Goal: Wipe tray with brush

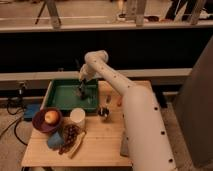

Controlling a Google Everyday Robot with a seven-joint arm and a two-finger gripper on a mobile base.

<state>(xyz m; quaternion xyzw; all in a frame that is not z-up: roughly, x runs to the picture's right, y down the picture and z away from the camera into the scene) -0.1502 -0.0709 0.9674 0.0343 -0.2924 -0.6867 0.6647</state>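
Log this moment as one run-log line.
task: wipe tray | gripper: above tray's right half | brush: below gripper, at tray floor

Observed: wooden table (102,142) carrying a green tray (61,98) at its rear left. The white arm (135,115) rises from the lower right, bends at the elbow and descends into the tray. End effector (81,90) sits low over the tray's right half; a small dark form at its tip, apparently the brush (80,94), is at or near the tray floor. Contact cannot be confirmed. In front of the tray: purple bowl (39,125) holding an apple (50,117), and a white cup (77,116) just beside it.
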